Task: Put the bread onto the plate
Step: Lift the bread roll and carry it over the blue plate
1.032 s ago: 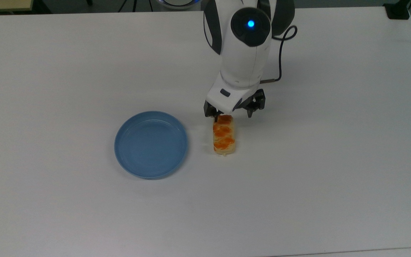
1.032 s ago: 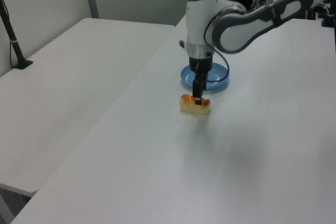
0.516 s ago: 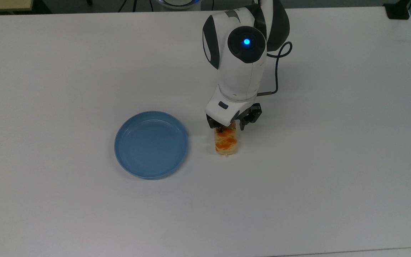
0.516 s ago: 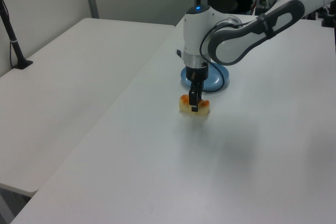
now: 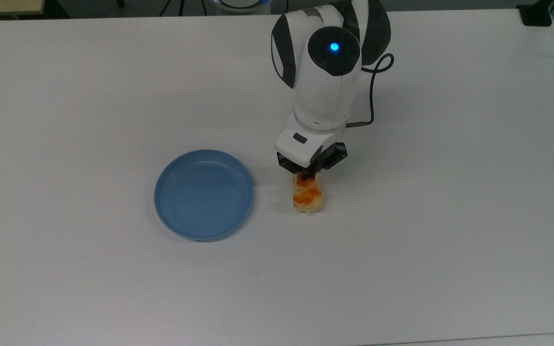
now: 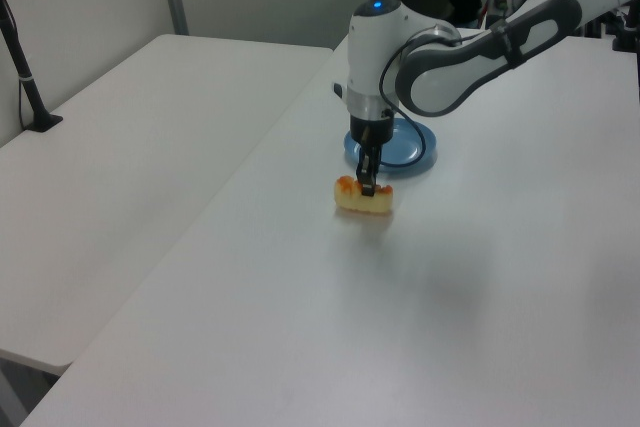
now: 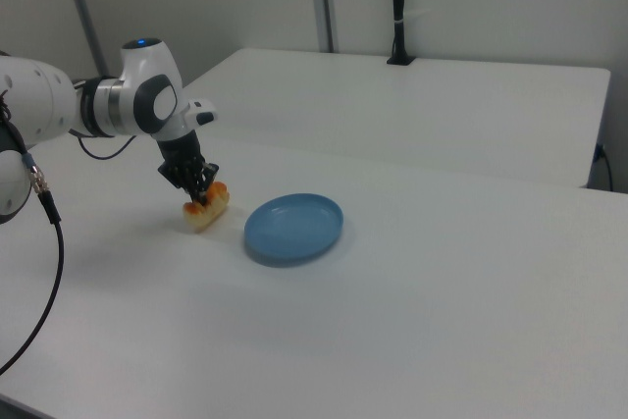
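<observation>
From the top view, a white robot arm is reaching down over a white worktop (image 5: 89, 96). Its black tool (image 5: 309, 177) is pressing in on the far end of the bread (image 5: 308, 196), a pale-yellow bar with orange patches, and is clenching it between narrowed fingers. The bread is held just off the worktop, pointing away from the arm. The plate (image 5: 203, 194), round and light blue, is sitting just beside the bread on the top view's left, not touching it. A black cable (image 5: 372, 91) is looping off the arm's wrist.

From the left view, the arm is coming in from the left view's upper right and bending straight down. The tool (image 6: 367, 185) is gripping the bread (image 6: 362, 200) from above, at its middle as seen here. The plate (image 6: 412, 150) is lying behind the bread, partly hidden by the arm.

From the right view, the arm is entering from the right view's left. The tool (image 7: 204, 195) is gripping the bread (image 7: 205, 207), which is just off the worktop (image 7: 442, 321). The plate (image 7: 293, 228) is lying near it on the right view's right, apart from it.
</observation>
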